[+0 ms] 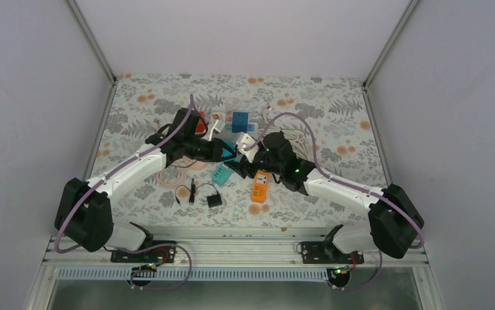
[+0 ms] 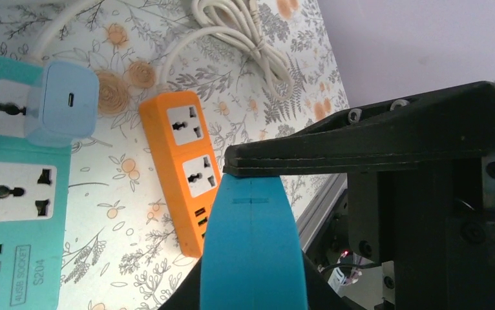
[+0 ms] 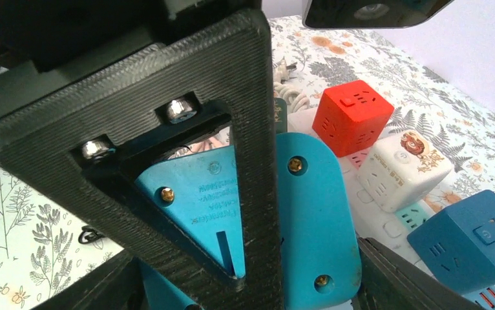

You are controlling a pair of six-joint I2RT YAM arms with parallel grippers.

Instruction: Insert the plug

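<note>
A blue power strip [image 1: 230, 151] is held off the table between both grippers. My left gripper [image 1: 222, 153] is shut on its narrow edge [image 2: 252, 252]; one black finger [image 2: 361, 145] lies across the top of it. My right gripper [image 1: 247, 159] is shut on the same strip, whose screwed back [image 3: 313, 213] fills the right wrist view, with the left gripper's triangular finger [image 3: 167, 148] in front of it. A light blue charger [image 2: 61, 103] sits plugged into a teal power strip [image 2: 19, 194] on the table. I cannot see the blue strip's socket face.
An orange power strip [image 1: 261, 186] [image 2: 187, 168] lies beside the teal one [image 1: 221, 174]. A red cube socket [image 3: 355, 116], a white one [image 3: 403, 168] and a dark blue one [image 3: 477, 239] stand behind. A coiled white cable [image 2: 245, 39] and a black adapter [image 1: 214, 200] lie nearby.
</note>
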